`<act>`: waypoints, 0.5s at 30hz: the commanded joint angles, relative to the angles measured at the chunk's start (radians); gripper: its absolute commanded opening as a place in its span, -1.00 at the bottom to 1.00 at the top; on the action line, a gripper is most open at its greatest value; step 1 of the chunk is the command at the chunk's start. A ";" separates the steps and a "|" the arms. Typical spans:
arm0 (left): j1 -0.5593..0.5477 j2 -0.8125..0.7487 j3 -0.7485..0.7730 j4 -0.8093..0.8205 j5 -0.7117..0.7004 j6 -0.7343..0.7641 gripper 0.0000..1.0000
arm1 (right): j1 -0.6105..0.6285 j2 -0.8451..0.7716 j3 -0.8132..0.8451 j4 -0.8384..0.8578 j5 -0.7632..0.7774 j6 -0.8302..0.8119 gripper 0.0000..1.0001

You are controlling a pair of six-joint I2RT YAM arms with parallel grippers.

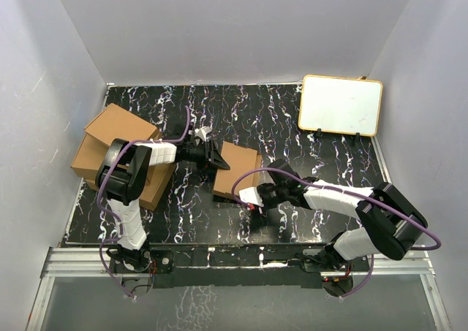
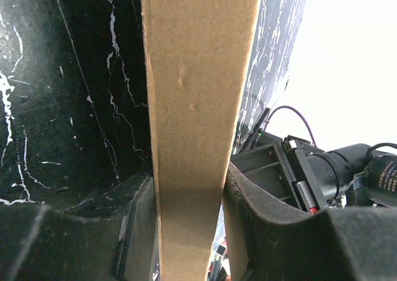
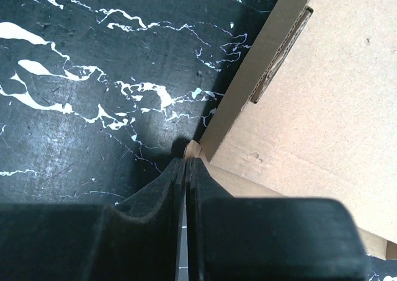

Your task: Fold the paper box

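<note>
The paper box (image 1: 241, 164) is a shallow brown cardboard mailer lying on the black marbled table near the middle. My left gripper (image 1: 217, 158) is at its left edge. In the left wrist view the box's side wall (image 2: 198, 76) runs up between the jaws of the left gripper (image 2: 189, 177), which are shut on it. My right gripper (image 1: 254, 203) is at the box's near right corner. In the right wrist view the right gripper (image 3: 186, 160) is shut, pad against pad. A small rounded flap corner (image 3: 195, 149) shows just past the tips, below the box's slotted wall (image 3: 310, 95).
A pile of ready-made brown boxes (image 1: 117, 152) stands at the left edge, right behind the left arm. A white board with a yellow rim (image 1: 340, 104) lies at the back right. Grey walls close in the table on three sides.
</note>
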 commanded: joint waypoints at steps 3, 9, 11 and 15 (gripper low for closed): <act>0.006 0.008 -0.052 -0.080 -0.111 0.026 -1.00 | -0.011 0.030 0.056 -0.025 0.008 0.038 -0.84; 0.010 0.014 -0.059 -0.065 -0.103 0.021 -1.00 | -0.037 0.051 0.081 -0.061 -0.008 0.052 -0.84; 0.010 0.013 -0.058 -0.063 -0.103 0.020 -1.00 | -0.047 0.055 0.087 -0.072 -0.010 0.052 -0.84; 0.012 0.013 -0.063 -0.052 -0.099 0.013 -1.00 | -0.060 0.063 0.102 -0.100 -0.020 0.059 -0.84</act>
